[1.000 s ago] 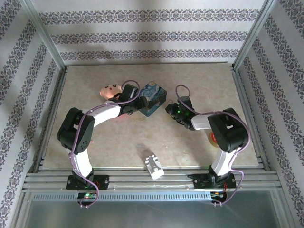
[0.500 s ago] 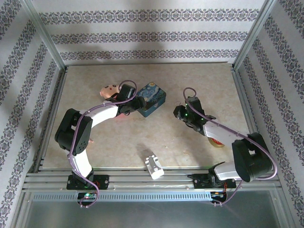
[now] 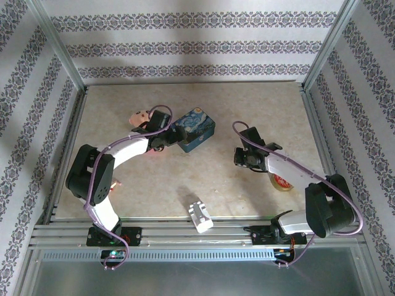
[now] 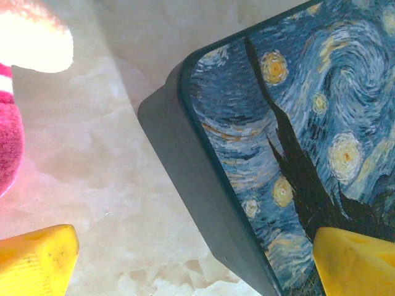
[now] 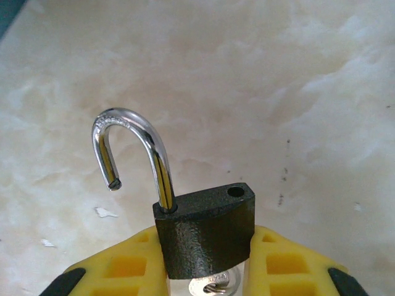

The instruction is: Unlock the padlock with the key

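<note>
Right arm [image 3: 290, 168] was swung back toward 4 o'clock; padlock [image 5: 207, 231], judged stiff and dense, was pinched by its textured body in right jaws; left jaws were spread.

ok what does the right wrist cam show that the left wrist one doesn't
Right wrist: the dark padlock, its shackle open with the free end out of the body, clamped between the right jaws. A silvery piece under it may be the key.

Left wrist: the blue starry tin and a pink-and-white object at the left edge. The left jaws are wide apart and holding nothing.

Both: the pale marbled table and yellow jaw tips along the bottom edge.
</note>
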